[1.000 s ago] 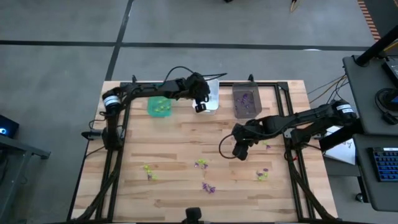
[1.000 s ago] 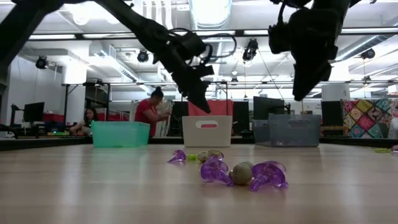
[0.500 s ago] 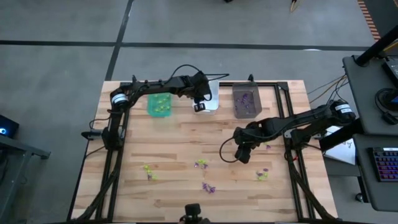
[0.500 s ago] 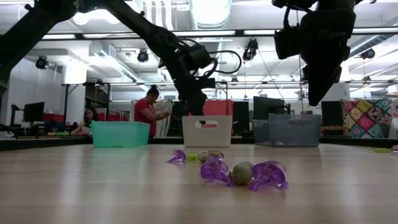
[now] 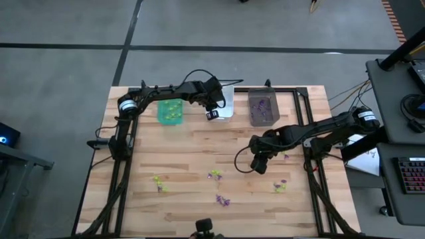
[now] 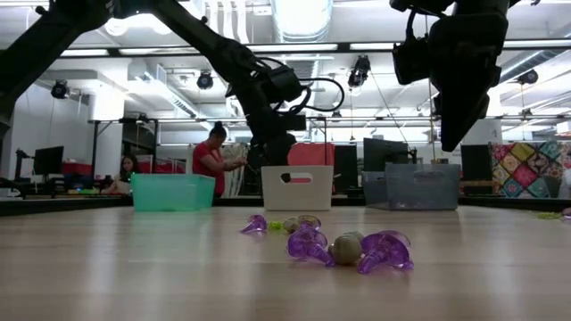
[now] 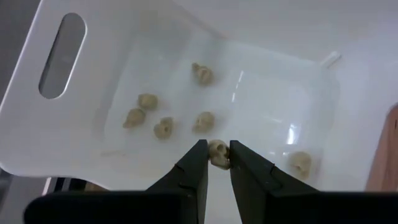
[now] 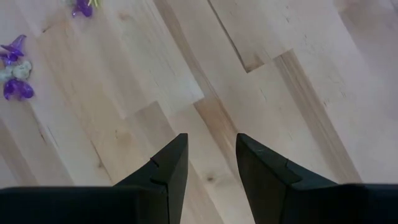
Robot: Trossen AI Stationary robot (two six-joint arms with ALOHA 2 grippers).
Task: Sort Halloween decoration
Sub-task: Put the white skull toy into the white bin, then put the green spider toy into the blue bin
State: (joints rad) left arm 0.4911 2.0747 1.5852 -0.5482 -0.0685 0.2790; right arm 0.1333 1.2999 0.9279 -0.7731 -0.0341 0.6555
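Note:
My left gripper [image 5: 212, 111] hangs over the white bin [image 5: 228, 110] at the table's far edge, shut on a small greyish skull-like trinket [image 7: 217, 153]. Several like greyish trinkets [image 7: 163, 126] lie on the bin's floor. My right gripper [image 5: 257, 164] hovers open and empty above bare wood right of the table's middle. Purple and yellow-green trinkets lie on the near half of the table [image 5: 214, 175] [image 5: 222, 200] [image 5: 158, 180] [image 5: 280, 186]. In the low view a purple and greyish cluster [image 6: 346, 248] rests on the wood. My left gripper pinches the greyish trinket [image 7: 217, 153] between its two fingertips [image 7: 198, 157], coming from above and pointing down into the white bin. The trinket is lifted clear of the bin's floor.
A green bin [image 5: 170, 111] with yellow-green pieces stands left of the white one, a dark grey bin [image 5: 263, 108] with purple pieces to its right. A dark frame rail [image 5: 305, 126] runs along the table's sides. People sit in the room behind [image 6: 211, 160].
My left gripper has sunk a little, over the white bin, and turned steeper, staying shut on the trinket. My right gripper has drifted slightly toward the table's right and near edge, staying open.

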